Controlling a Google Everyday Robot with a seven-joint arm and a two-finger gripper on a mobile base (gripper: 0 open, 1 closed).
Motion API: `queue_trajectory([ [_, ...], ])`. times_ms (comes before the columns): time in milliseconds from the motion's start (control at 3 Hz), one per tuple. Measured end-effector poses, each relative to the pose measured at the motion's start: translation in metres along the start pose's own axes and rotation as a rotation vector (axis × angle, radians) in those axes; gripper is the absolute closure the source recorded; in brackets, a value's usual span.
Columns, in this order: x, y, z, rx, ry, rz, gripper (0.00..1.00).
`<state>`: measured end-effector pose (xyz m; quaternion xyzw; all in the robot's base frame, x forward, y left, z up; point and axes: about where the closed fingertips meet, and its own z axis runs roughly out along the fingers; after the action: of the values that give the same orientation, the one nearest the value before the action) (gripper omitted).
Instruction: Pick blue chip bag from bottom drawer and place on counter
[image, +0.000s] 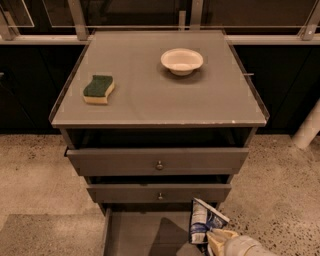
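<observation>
1. The pincer (216, 239) enters at the bottom right corner of the frame, pale and yellowish, closed on the lower end of the blue chip bag (204, 224).
2. The bag stands nearly upright, crumpled, over the right side of the bottom drawer (140, 234). Its top reaches the lower edge of the middle drawer (159, 192).
3. The bottom drawer is pulled out, and its flat grey floor shows at bottom centre.
4. The top drawer (157, 161) and the middle drawer are each partly open, with a small knob at the centre.
5. On the counter (165, 100), a green-and-yellow sponge (98, 89) lies at left and a pale bowl (182, 61) sits at upper right, well apart.
</observation>
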<state>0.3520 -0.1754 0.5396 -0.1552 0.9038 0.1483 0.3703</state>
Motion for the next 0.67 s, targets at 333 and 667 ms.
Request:
queue_trajectory([
  [333,-0.071,-0.012,-0.033,-0.015,-0.117,-0.141,1.0],
  [667,-0.151,-0.025,-0.095,-0.014,-0.271,-0.226,1.0],
])
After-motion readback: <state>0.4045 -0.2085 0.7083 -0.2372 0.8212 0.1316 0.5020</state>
